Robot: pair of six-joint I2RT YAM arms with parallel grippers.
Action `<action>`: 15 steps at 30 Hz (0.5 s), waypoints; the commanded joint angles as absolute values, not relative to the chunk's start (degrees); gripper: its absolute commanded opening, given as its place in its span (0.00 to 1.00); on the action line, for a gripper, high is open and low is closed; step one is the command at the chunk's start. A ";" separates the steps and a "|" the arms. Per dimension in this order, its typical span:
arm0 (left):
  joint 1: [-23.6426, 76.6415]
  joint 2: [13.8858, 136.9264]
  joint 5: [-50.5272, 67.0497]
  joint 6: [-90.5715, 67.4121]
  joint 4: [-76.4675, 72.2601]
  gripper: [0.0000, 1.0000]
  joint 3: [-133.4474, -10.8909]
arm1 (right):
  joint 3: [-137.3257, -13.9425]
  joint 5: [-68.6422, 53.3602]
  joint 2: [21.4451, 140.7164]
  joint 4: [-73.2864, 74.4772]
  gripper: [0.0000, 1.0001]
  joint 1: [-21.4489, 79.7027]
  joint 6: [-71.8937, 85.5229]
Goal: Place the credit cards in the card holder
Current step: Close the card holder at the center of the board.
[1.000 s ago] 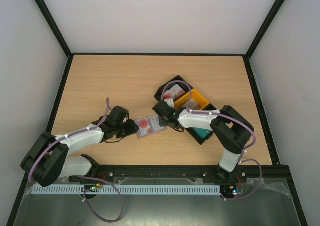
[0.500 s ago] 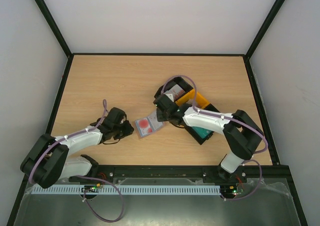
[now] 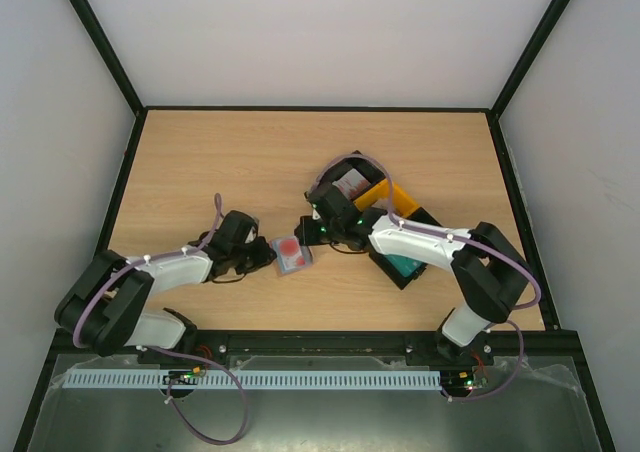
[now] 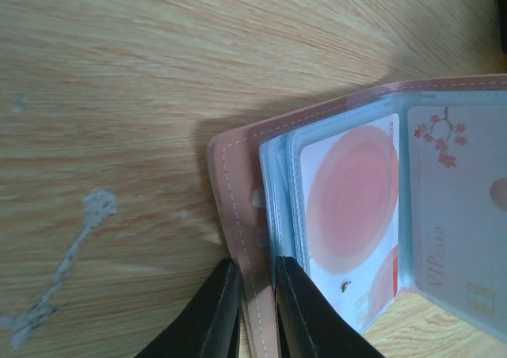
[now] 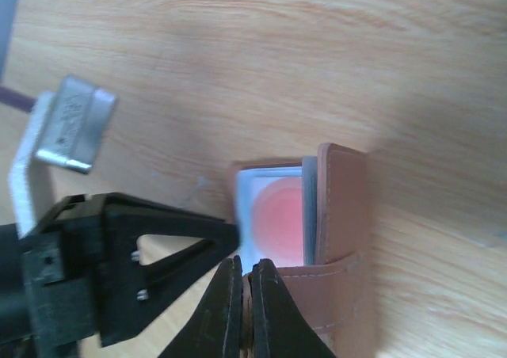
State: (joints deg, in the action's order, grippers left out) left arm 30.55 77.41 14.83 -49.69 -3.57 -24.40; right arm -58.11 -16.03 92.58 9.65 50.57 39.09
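A small bifold card holder [image 3: 290, 254] of brown, stitched, leather-like material lies just left of the middle of the overhead frame. It rests on the pale wood-grain table [image 3: 220, 162], between the two arms.

At the bottom of the left wrist view, the left gripper [image 4: 257, 264] has its two smooth black fingers clamped on the holder's stitched cover edge. Above them the holder is spread open, showing glossy clear plastic sleeves over a blue-grey lining. One sleeve holds a thin white card with a large red disc [image 4: 352, 203]. The sleeve to its right holds a pale card printed with small red blossoms [image 4: 459, 215].

At the bottom centre of the right wrist view, the right gripper [image 5: 245, 269] has its slim black fingers pressed almost together on a thin strip of the brown cover. A brown flap with rounded corners sits to the right of the red-disc card.

Up and to the right of the holder in the overhead frame sit an angular black plastic tray [image 3: 325, 175] and a yellow tray [image 3: 400, 194]. A white card with red marks [image 3: 350, 184] lies in the black one. A teal card [image 3: 405, 267] lies in a compartment further down and to the right.
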 commanded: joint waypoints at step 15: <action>30.51 81.08 21.04 -50.94 -8.40 0.17 -20.94 | -43.18 -24.13 96.90 -22.93 0.02 53.35 56.69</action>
